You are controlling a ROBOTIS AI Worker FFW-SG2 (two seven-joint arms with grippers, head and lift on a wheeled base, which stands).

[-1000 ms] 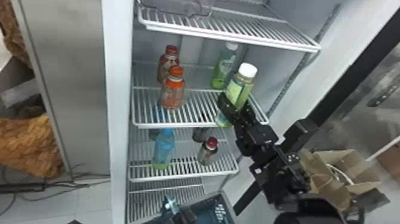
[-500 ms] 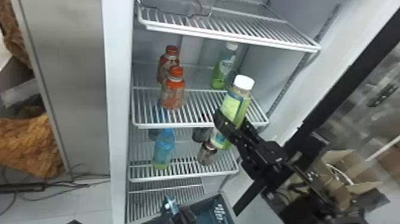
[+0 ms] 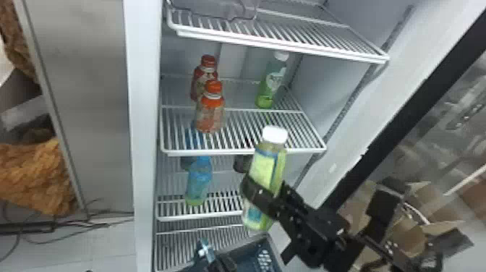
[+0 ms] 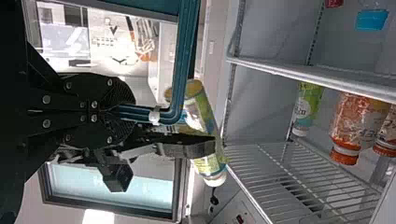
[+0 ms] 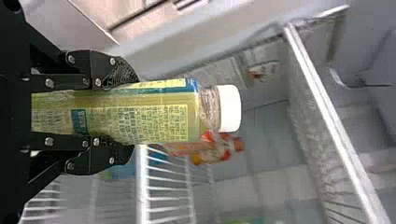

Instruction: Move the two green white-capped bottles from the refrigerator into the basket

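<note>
Right pincer (image 3: 267, 188): one, pinching a green bottle (image 3: 265, 164) round its middle; white cap (image 3: 275, 134) uppermost, body leaning, held in front of the refrigerator shelves. Left pincer (image 3: 214, 261): one, closed on the basket handle (image 4: 180, 74). Basket (image 3: 249, 244): one, dark blue, low at the front of the refrigerator. Second green bottle (image 3: 272, 85): upright, white-capped, towards the back right of the middle shelf (image 3: 238, 152). Same shelf, left side: two orange-capped bottles (image 3: 209, 114), one behind the other. Shelf below: blue bottle (image 3: 199, 179), standing. Beyond, at right: open cardboard box (image 3: 408, 231). Far left: brown, crumpled material (image 3: 36, 177).
</note>
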